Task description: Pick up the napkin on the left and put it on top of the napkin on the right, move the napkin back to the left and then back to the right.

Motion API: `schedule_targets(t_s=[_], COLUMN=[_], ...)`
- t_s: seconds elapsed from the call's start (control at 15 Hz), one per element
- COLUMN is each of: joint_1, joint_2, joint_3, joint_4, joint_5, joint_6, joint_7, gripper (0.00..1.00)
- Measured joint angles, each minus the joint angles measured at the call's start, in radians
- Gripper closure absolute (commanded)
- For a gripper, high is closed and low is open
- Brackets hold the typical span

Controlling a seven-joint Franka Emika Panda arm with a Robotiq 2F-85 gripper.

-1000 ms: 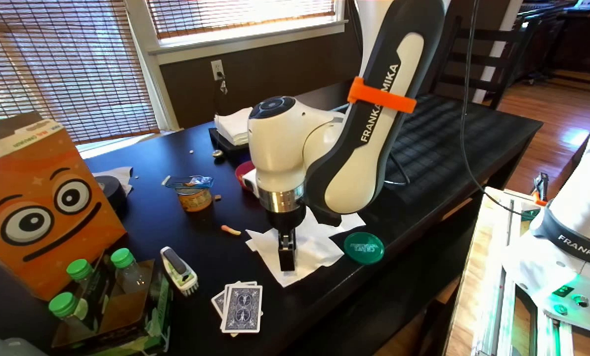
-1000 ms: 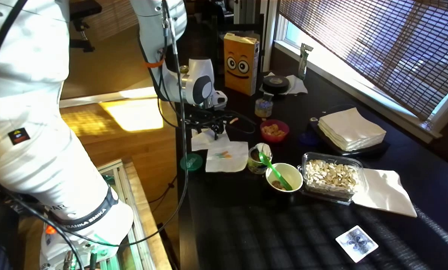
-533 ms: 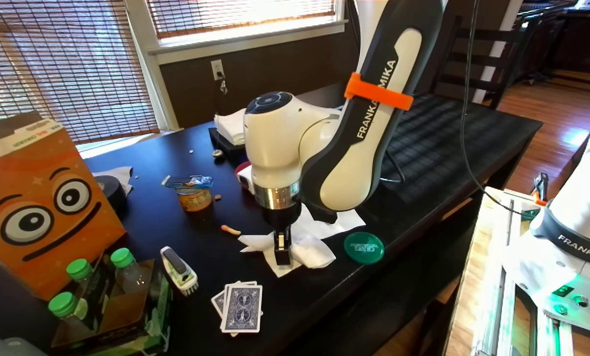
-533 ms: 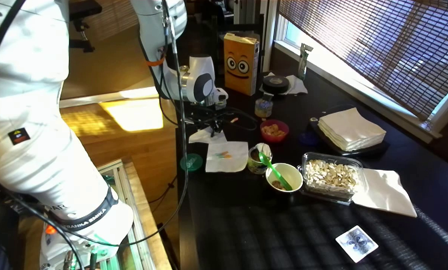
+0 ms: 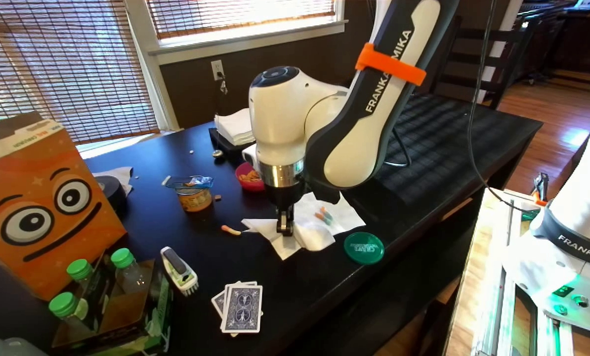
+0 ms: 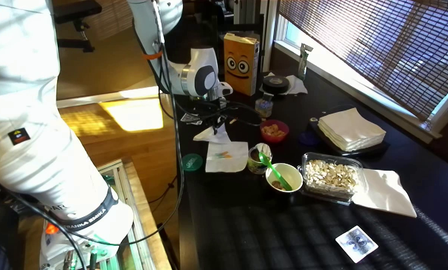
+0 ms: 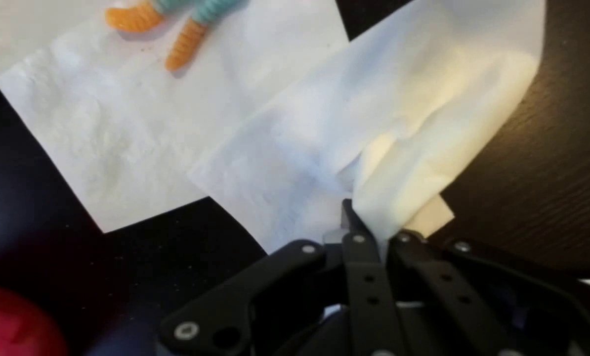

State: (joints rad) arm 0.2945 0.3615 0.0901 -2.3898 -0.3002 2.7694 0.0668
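White napkin [image 7: 364, 109] got pinched & bunched up
Flatter a sec ago; now the gripper [image 7: 380, 243] is clamped on it, just by the R napkin [image 7: 112, 123] w/ gummy worms [image 7: 189, 42] (touching? can't tell). Grab prob. worked; putting it on top prob. next.

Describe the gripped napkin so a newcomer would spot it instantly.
Over the dark table, follow the white arm to its black hand. The gripped napkin is the white one pinched there: creased, unlike the flatter napkin nearby, which carries orange-and-teal worm-shaped pieces.
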Motion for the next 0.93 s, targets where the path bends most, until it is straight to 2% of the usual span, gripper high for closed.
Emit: schedule_targets(t_s=[0.13,0.2,0.33,0.47,0.6,0.67,0.73,0.87,0.93], joint_1=[0.0,0.0,-0.003,-0.011,-0.029,-0.039,-0.049,-0.07,-0.078], joint_2=[-0.05,-0.076,-0.129,-0.177,-0.216,-0.23,-0.24,-0.248,-0.247], joint_3=[-0.015,-0.023,-0.038,-0.05,-0.058,-0.061,-0.062,-0.064,-0.064], joint_4=[-0.028,-0.044,-0.083,-0.127,-0.169,-0.187,-0.202,-0.223,-0.23], joint_5=[-0.002,-0.003,-0.006,-0.007,-0.011,-0.014,-0.019,-0.028,-0.031], joint_6=[-0.024,-0.036,-0.054,-0.059,-0.059,-0.059,-0.059,-0.059,-0.058], joint_7=[0.022,0.036,0.069,0.104,0.137,0.151,0.163,0.182,0.189], gripper=[0.99,0.91,0.82,0.93,0.93,0.9,0.83,0.6,0.55])
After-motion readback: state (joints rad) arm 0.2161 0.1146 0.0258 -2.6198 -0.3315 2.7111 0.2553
